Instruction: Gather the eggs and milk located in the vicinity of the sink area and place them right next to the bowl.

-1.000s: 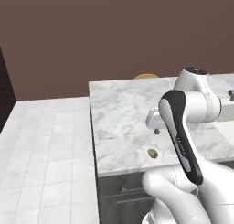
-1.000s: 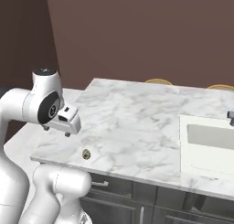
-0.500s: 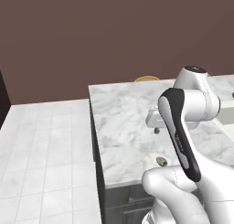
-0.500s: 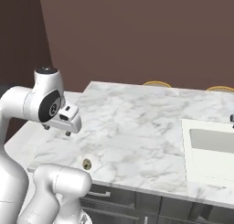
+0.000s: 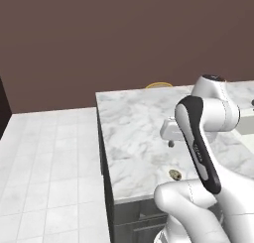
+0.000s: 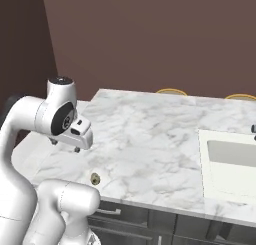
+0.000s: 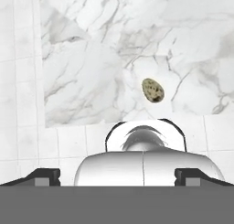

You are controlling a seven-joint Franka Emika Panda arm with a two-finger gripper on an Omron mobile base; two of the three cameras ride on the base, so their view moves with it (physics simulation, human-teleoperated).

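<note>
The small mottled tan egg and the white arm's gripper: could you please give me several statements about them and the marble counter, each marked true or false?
1. The small mottled tan egg lies on the white marble counter. True.
2. The gripper is shut on the egg. False: it is open, above the counter, and holds nothing.
3. The egg lies inside the off-white rectangular sink. False: it lies near the counter's front edge, well apart from the sink.
4. The egg sits close to the counter's edge. True.
</note>
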